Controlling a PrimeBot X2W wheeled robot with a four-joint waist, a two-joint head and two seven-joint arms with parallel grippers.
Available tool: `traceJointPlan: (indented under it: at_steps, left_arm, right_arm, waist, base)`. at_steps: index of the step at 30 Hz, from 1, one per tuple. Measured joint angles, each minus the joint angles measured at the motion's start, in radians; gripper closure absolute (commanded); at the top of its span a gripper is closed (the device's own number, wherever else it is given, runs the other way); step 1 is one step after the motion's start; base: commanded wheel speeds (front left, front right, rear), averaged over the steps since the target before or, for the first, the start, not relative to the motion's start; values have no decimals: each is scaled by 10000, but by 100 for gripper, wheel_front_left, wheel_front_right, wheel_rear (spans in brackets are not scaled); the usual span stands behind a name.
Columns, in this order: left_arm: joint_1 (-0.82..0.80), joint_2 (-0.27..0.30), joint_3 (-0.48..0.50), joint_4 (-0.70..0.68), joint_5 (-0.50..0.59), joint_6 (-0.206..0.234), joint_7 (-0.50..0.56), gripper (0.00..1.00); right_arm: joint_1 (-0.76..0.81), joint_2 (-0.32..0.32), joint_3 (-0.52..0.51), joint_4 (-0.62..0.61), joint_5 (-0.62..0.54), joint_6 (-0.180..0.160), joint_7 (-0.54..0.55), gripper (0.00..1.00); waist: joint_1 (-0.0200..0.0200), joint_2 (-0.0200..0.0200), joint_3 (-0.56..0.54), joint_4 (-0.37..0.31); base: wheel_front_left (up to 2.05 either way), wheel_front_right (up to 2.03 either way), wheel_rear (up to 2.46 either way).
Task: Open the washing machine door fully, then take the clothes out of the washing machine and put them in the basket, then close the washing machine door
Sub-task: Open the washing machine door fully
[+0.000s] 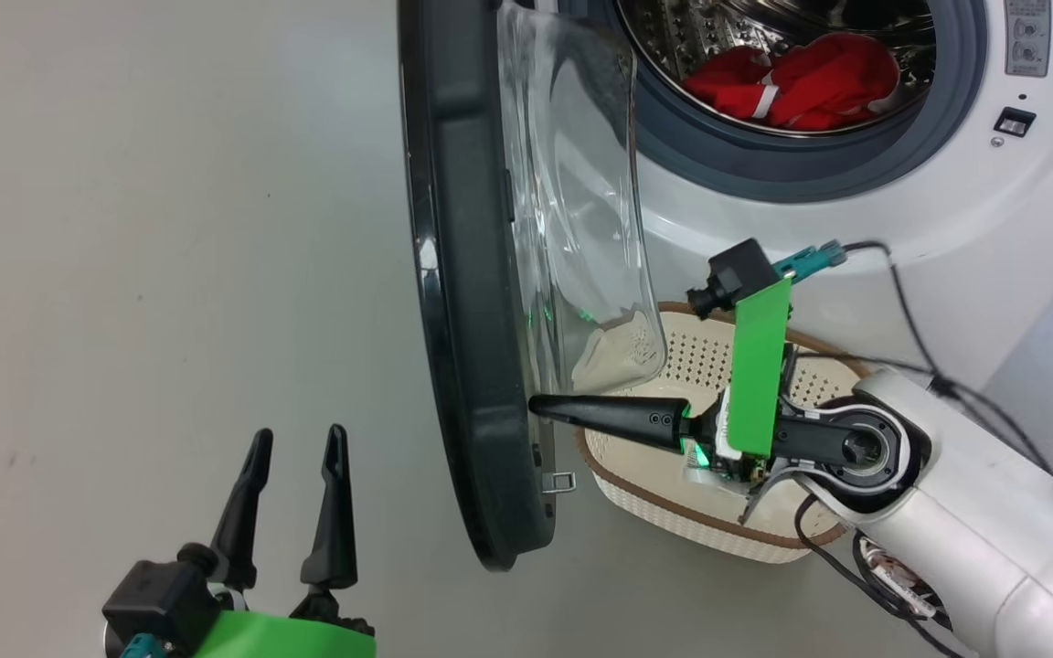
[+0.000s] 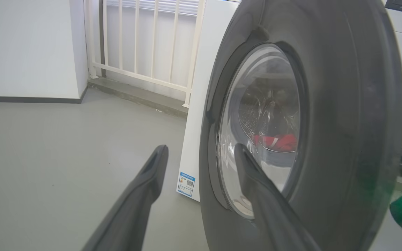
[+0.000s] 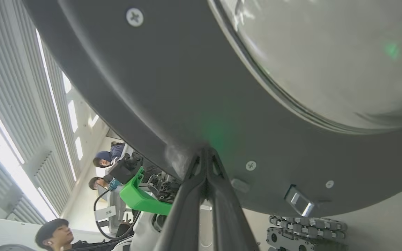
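Note:
The washing machine door (image 1: 467, 302) stands swung out, edge-on in the head view, its clear glass bowl (image 1: 581, 210) bulging toward the washing machine (image 1: 856, 210). Red clothes (image 1: 796, 82) with white trim lie in the steel drum. My right gripper (image 1: 537, 407) is shut, its tips pressed against the inner side of the door's rim (image 3: 204, 139) above the basket (image 1: 673, 512). My left gripper (image 1: 298, 443) stands open with nothing between its fingers, low on the outer side of the door (image 2: 326, 122). Through the window the clothes (image 2: 274, 142) show red.
The cream basket sits on the grey floor (image 1: 170, 228) in front of the machine, partly under the door and my right arm. Cables trail from the right forearm (image 1: 947, 493). A white railing (image 2: 145, 42) and wall stand behind. People (image 3: 52, 233) show in the right wrist view.

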Motion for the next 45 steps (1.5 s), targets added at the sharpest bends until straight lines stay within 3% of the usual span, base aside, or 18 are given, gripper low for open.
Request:
traceJointPlan:
  at_steps: [1, 11, 21, 26, 32, 39, 45]
  left_arm:
    - [-1, 0, 4, 17, 2, -6, 0, 0]
    - [-4, 4, 109, 219, 107, -123, 0, 0]
    - [7, 10, 268, 280, 111, -111, 0, 0]
    - [93, 12, 362, 186, 301, -56, 0, 0]
    - [214, 15, 382, 58, 359, -15, 0, 0]
    - [270, 19, 422, -36, 359, 73, 0, 0]
    - [428, 33, 453, -58, 393, 75, 0, 0]
  right_arm:
    - [12, -75, 4, -173, -514, 0, -245, 0]
    - [1110, -961, -17, -1371, -4980, 0, -3735, 0]
    - [1769, -1137, -652, -196, -8796, 2, -7503, 0]
    - [2175, -606, -1593, 593, -10855, 2, -8435, 0]
    - [2927, 244, -3164, 1089, -13576, 2, -8721, 0]
    - [4183, 1438, -5118, 322, -15816, 4, -8767, 0]
    - [5241, 2161, -5967, -433, -17064, 4, -8809, 0]
  waist:
    - [0, 0, -13, -5]
    - [0, 0, -240, -43]
    - [0, 0, -589, -139]
    - [0, 0, -678, -223]
    - [0, 0, -723, -227]
    - [0, 0, -780, -209]
    - [0, 0, -890, -209]
  base:
    - [0, 0, 0]
    - [0, 0, 0]
    - [0, 0, 0]
    - [0, 0, 0]
    - [0, 0, 0]
    - [0, 0, 0]
    - [0, 0, 0]
